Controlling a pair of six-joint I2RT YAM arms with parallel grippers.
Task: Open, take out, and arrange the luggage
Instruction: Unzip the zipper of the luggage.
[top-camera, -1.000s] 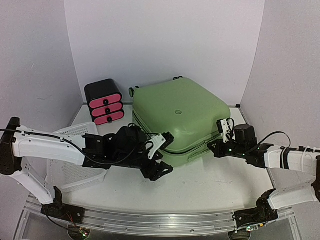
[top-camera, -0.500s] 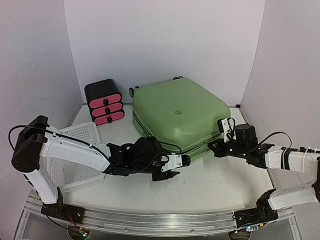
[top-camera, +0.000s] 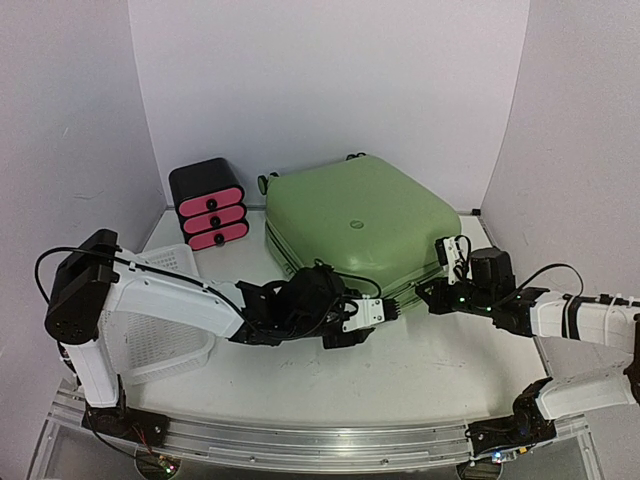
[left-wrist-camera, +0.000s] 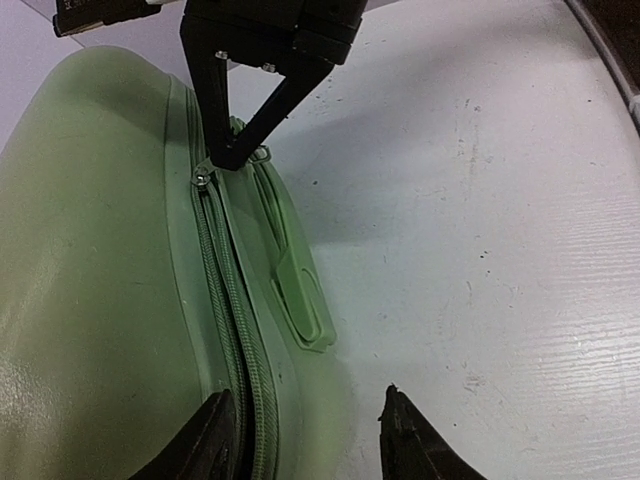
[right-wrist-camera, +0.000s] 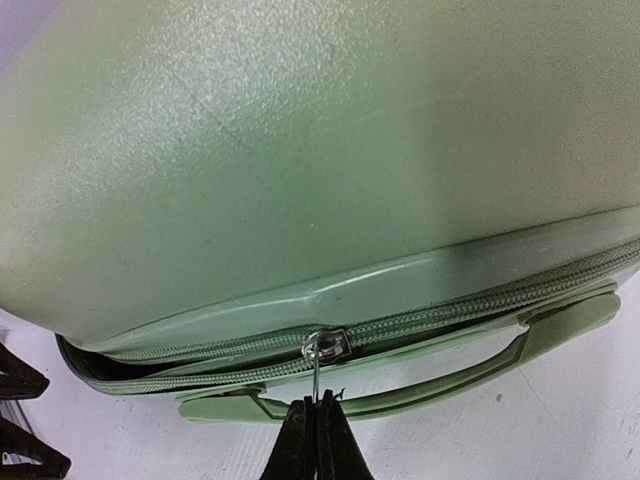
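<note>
Luggage (top-camera: 350, 225): lies flat at the rear centre of the worktop (top-camera: 430, 360), with the drawer box (top-camera: 208, 204) just beside its left rear corner.
Front edge: the zipper seam and side handle (left-wrist-camera: 300, 290) face the arms, and the seam is parted left of the zipper pull (right-wrist-camera: 320, 365).
Open room: bare worktop runs along the near side; the basket (top-camera: 155, 310) fills the left.
Left tool (top-camera: 390, 311): fingers spread astride the lower front edge, near the right tool (top-camera: 422, 291).
Right tool: pressed together, pinching the zipper pull.
Change: the left arm has swung rightward along the front edge; the right arm and the luggage are unmoved.
</note>
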